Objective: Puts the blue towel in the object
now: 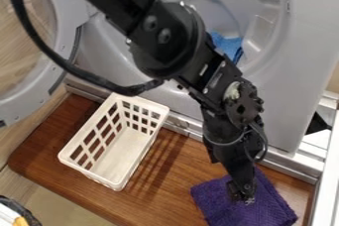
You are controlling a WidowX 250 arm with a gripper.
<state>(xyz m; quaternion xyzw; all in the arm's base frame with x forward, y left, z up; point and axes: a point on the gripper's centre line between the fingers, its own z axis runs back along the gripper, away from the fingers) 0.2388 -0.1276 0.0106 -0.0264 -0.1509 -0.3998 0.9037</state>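
Two towels invite a mix-up: the gripper (242, 197) hangs low at the purple towel (273, 201), so a careless sideways swing might snag its textured weave and drag it off the wooden desk (173, 190). The blue towel (230, 46) lies inside the machine's drum (263, 34), partly behind the arm (173, 41), well apart from the gripper and higher in the view. Whether the gripper is open or closed, I cannot tell.
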